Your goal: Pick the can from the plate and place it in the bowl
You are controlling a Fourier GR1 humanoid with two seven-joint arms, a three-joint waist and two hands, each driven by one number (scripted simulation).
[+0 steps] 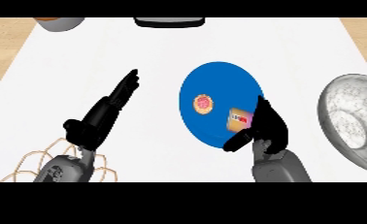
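Now the can (239,118) lies on its side on the blue plate (215,80), near the plate's lower right edge. Its body is tan or orange, and it has a white label with a red mark; the writing on this label is too small to read. Just left of the can, on the same plate, there is a small round thing (204,104) with a pale rim and a red-pink middle. It is not part of the can, but I cannot tell for sure what it is.

The right hand (269,126) is just beside the can, on its right side, and it touches or almost touches the can. The fingers point up along the plate's edge and the thumb goes out to the lower left, under the can. The hand is spread and it does not close around the can.

The grey bowl (345,116) stands at the right edge of the view, near the plate.

The left hand (108,109) rests on the white counter (93,53) well apart from the plate, with straight fingers pointing up and to the right. A wire basket (32,162) shows at the lower left, beside the left forearm. At the top edge there are a brown bowl (58,23) and a dark object (170,22), both cut by the view.
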